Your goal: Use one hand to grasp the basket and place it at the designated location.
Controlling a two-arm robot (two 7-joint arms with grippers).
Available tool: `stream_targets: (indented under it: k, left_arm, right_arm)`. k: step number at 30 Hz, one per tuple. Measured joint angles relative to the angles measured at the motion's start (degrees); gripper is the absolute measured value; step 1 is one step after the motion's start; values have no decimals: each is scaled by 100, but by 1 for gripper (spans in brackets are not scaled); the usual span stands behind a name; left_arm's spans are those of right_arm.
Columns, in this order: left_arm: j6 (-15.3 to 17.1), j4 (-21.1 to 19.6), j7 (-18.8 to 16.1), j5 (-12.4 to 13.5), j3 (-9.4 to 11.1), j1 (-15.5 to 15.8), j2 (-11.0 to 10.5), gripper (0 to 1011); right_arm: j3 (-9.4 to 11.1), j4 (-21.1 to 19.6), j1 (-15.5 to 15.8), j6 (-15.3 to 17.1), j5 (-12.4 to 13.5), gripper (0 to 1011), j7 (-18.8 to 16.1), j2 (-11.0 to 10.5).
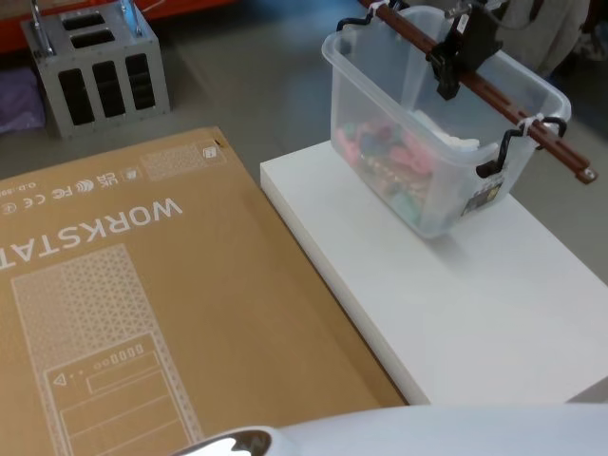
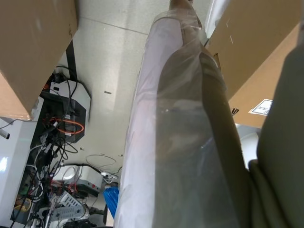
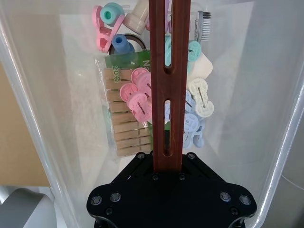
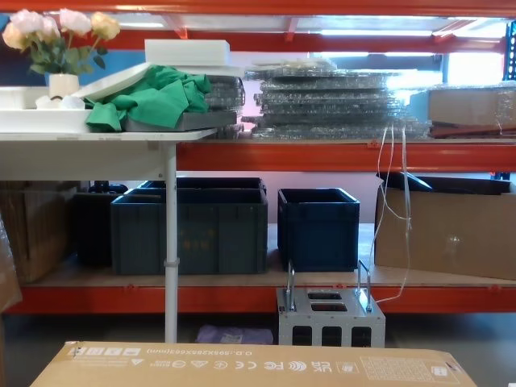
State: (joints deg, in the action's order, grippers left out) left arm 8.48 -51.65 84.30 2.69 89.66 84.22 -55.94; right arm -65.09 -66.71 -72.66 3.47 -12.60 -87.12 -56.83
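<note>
The basket is a translucent whitish tub at the far end of the white platform, seen in the head view. It holds coloured clips and wooden clothes pegs. A reddish-brown slotted bar spans its top as the handle, tied to black hooks at both ends. My right gripper is shut on the middle of this bar. In the right wrist view the black fingers clamp the bar directly above the tub's contents. I cannot tell whether the basket's bottom touches the platform. My left arm is parked low beside the cardboard box.
A large flat cardboard box lies left of the platform. A small grey metal box with two loop handles stands on the floor behind it. Dark blue crates sit on the low shelf ahead. Cables and gear cover part of the floor.
</note>
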Motion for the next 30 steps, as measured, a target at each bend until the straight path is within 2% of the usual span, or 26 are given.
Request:
stream_targets:
  k: [12, 30]
  left_arm:
    - [0, -2, 0, 0, 0, 0, 0, 0]
    - [0, -1, 0, 0, 0, 0, 0, 0]
  right_arm:
    - [91, -17, 318, 150, 121, 0, -53, -20]
    - [279, -15, 607, 321, 193, 0, -106, 1]
